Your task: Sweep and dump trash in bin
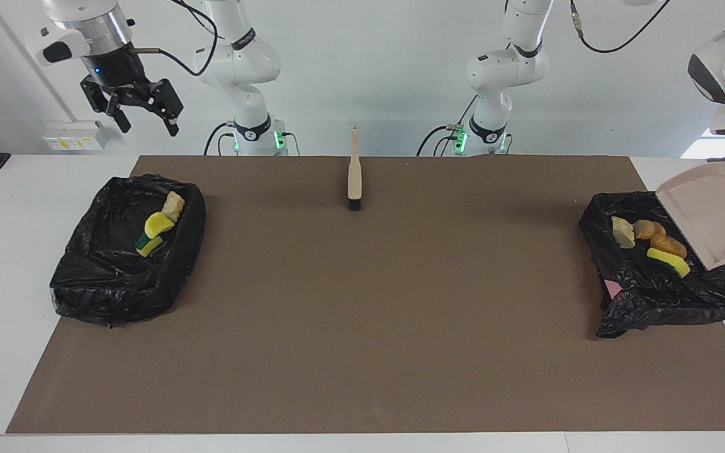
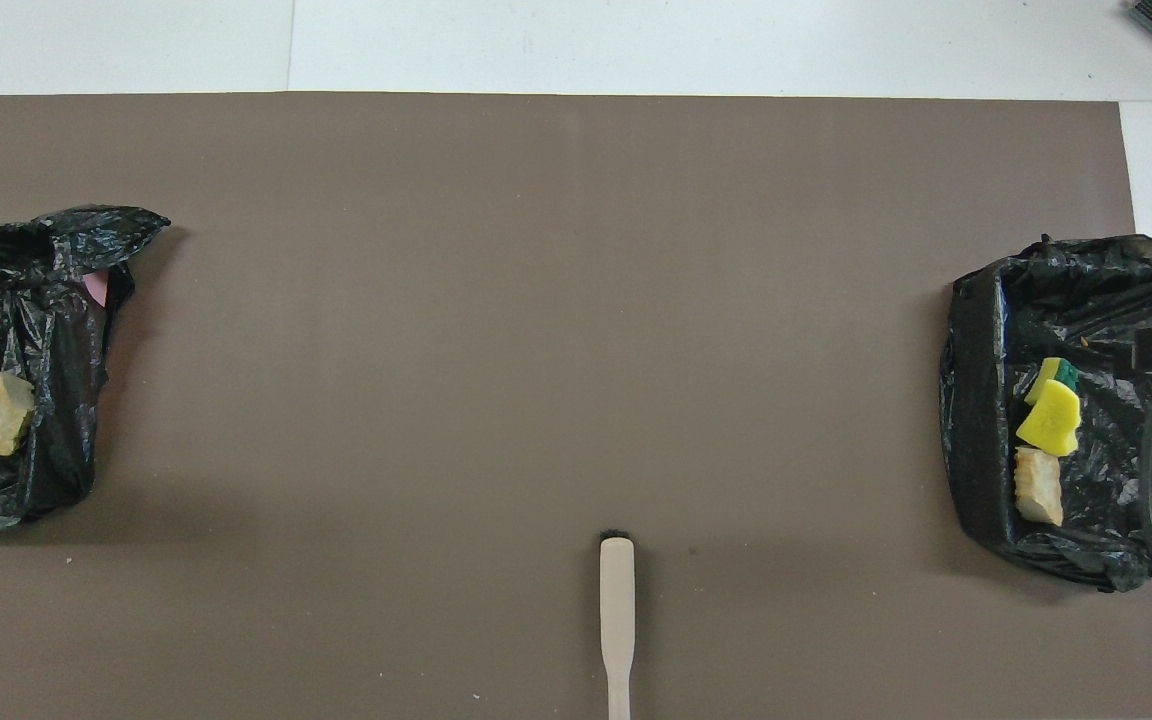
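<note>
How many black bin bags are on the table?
2: one bin bag at the right arm's end of the brown mat, another bin bag at the left arm's end. Both hold scraps.
</note>
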